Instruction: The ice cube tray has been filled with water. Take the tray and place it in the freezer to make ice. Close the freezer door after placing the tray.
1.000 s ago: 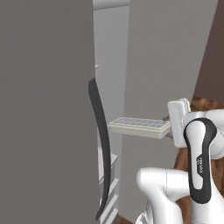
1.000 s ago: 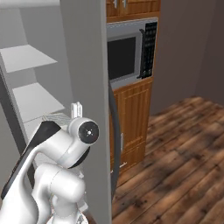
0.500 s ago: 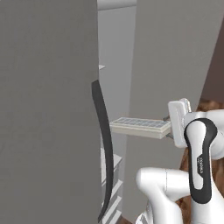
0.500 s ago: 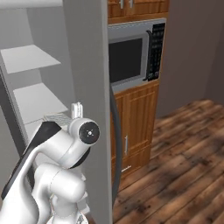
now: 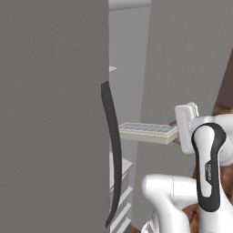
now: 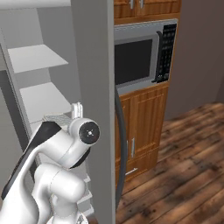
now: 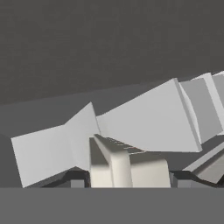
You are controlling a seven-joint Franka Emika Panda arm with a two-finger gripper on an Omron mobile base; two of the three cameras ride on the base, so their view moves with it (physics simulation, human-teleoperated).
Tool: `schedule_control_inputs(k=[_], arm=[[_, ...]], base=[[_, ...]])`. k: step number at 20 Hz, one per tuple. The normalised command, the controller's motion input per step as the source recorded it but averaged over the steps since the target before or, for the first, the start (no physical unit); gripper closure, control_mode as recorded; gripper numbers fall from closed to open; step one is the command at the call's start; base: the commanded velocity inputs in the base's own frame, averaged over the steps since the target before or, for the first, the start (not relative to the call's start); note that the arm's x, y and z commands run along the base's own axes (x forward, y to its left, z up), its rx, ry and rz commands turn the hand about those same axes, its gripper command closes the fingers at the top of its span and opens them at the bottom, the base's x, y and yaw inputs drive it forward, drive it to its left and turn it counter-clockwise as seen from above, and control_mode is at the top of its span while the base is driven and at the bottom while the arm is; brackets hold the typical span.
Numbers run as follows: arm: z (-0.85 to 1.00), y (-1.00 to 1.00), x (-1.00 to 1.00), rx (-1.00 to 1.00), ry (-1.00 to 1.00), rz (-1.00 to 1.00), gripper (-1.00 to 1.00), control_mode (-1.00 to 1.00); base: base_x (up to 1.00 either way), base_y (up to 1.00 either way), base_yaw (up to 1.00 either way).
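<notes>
The ice cube tray [image 5: 146, 132] is a long white tray held level in the air, its far end pointing into the open freezer [image 6: 38, 94]. Its cells look pale blue-grey, so the water can hardly be told apart. My gripper [image 5: 174, 130] is shut on the tray's near end. In the hand view the tray's end [image 7: 127, 167] sits between the fingertips [image 7: 77, 183], with white freezer shelves [image 7: 144, 118] beyond. The fridge door [image 5: 50, 113] stands shut at the left, its dark curved handle [image 5: 113, 154] close beside the tray. From the right, a corner of the tray [image 6: 57, 118] shows behind the arm.
The open grey freezer door [image 6: 94, 87] with its dark handle [image 6: 121, 144] stands right of the freezer opening. Beyond it are a microwave [image 6: 138, 54] set in brown wooden cabinets [image 6: 144, 122] and a wooden floor [image 6: 183, 166]. White shelves [image 5: 119, 166] sit below the tray.
Both base views have shifted slightly, so the base has moved a little. The tray stays level in the shut gripper, at about the same place before the freezer.
</notes>
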Motion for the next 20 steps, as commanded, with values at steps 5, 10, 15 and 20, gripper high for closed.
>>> schedule_control_inputs(k=[5, 10, 15, 20], arm=[[0.0, 0.0, 0.0, 0.0, 0.0, 0.0, 1.0, 1.0], [0.0, 0.0, 0.0, 0.0, 0.0, 0.0, 1.0, 1.0], [0.0, -0.02, 0.08, 0.0, 0.0, 0.0, 1.0, -1.0], [0.0, 0.0, 0.23, 0.0, -0.05, -0.04, 1.0, -1.0]], base=[[0.2, -0.14, 0.04], [0.16, -0.07, 0.0], [0.0, 0.0, 0.0], [0.0, 0.0, 0.0]])
